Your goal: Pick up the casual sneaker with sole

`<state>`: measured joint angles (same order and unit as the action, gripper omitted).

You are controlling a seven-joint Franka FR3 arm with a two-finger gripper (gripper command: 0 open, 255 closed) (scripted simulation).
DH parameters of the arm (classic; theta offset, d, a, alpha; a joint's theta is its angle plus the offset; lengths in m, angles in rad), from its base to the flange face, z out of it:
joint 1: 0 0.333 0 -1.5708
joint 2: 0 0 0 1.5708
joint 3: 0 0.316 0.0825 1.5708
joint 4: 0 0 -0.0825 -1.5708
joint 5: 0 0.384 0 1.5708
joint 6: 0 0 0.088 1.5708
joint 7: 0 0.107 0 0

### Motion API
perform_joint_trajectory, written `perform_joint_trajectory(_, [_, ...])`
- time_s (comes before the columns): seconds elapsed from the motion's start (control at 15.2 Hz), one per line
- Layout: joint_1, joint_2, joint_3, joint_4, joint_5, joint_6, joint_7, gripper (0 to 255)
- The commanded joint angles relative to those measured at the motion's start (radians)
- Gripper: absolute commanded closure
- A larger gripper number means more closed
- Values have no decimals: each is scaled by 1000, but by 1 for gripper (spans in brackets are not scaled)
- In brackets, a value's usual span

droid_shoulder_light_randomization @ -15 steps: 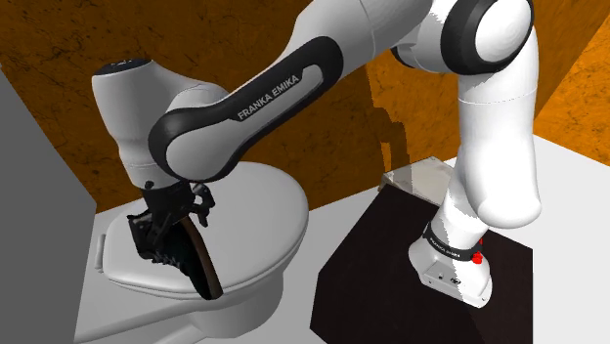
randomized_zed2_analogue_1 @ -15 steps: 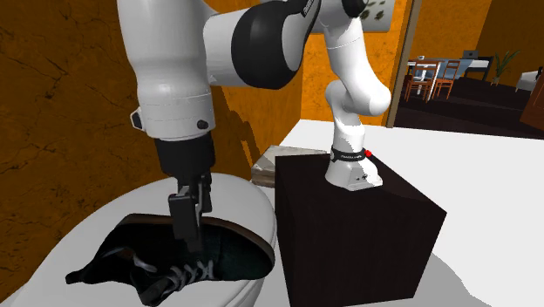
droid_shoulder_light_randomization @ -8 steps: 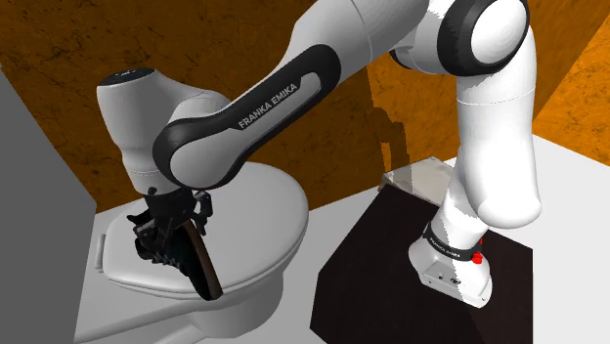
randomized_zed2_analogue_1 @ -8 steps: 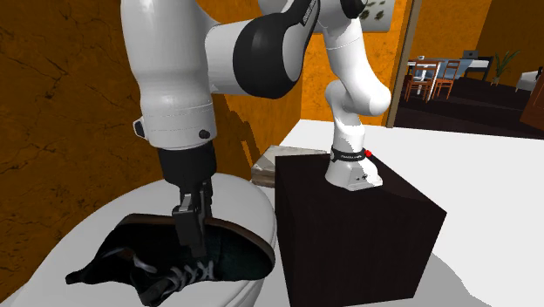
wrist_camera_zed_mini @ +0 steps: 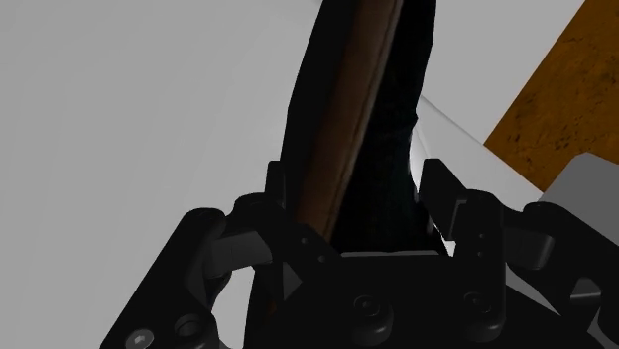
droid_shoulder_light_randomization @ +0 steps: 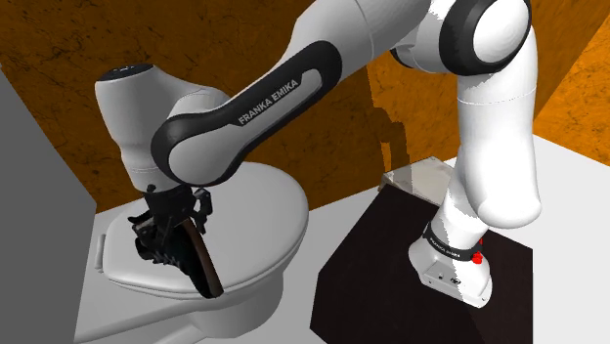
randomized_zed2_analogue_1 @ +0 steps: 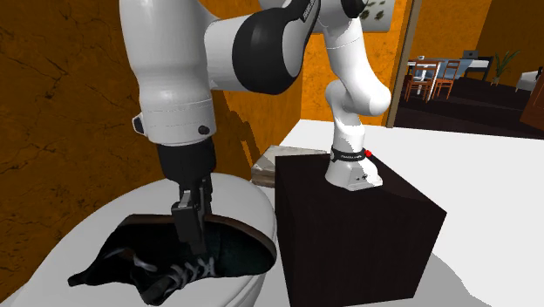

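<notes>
The black sneaker [droid_shoulder_light_randomization: 196, 264] lies tipped on its side on the closed white toilet lid [droid_shoulder_light_randomization: 254, 205], so its brown sole [droid_shoulder_light_randomization: 202, 262] stands on edge instead of lying flat. In the shoulder view it sits at the lid's left part, and one end of it reaches the lid's near edge. In the second exterior view the sneaker [randomized_zed2_analogue_1: 131, 257] shows white laces [randomized_zed2_analogue_1: 187, 275] on the side toward the camera, and the lid [randomized_zed2_analogue_1: 244, 196] is bare behind it.

The gripper [droid_shoulder_light_randomization: 172, 231] comes down from above on the sneaker. In the wrist view the gripper [wrist_camera_zed_mini: 352, 188] has its jaws spread about as wide as the shoe is thick. One finger [wrist_camera_zed_mini: 281, 193] lies against the brown sole and the other finger [wrist_camera_zed_mini: 438, 193] lies against the black upper, so the sneaker [wrist_camera_zed_mini: 367, 119] is clasped between them. The shoe rests on the lid [wrist_camera_zed_mini: 129, 99].

The arm's base stands on a dark box stand [droid_shoulder_light_randomization: 391, 264] beside the toilet. Orange-brown walls [droid_shoulder_light_randomization: 59, 59] are behind. In the second exterior view a doorway [randomized_zed2_analogue_1: 445, 74] opens to a room with a table and chairs
</notes>
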<state>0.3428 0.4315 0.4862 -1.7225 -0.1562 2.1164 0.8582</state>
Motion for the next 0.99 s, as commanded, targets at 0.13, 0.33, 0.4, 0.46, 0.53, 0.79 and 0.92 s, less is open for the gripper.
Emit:
perform_joint_trajectory(0.13, [-3, -20, 6, 25, 11, -42, -5, 255])
perform_joint_trajectory(0.33, [-5, -35, 10, 46, 19, -76, -9, 255])
perform_joint_trajectory(0.4, [-6, -39, 11, 53, 22, -88, -10, 255])
perform_joint_trajectory(0.46, [-6, -44, 12, 61, 24, -99, -11, 255])
perform_joint_trajectory(0.53, [-7, -48, 14, 69, 26, -111, -12, 255])
perform_joint_trajectory(0.79, [-7, -62, 18, 104, 35, -159, -16, 255])
perform_joint_trajectory(0.92, [-7, -63, 18, 105, 35, -161, -16, 255])
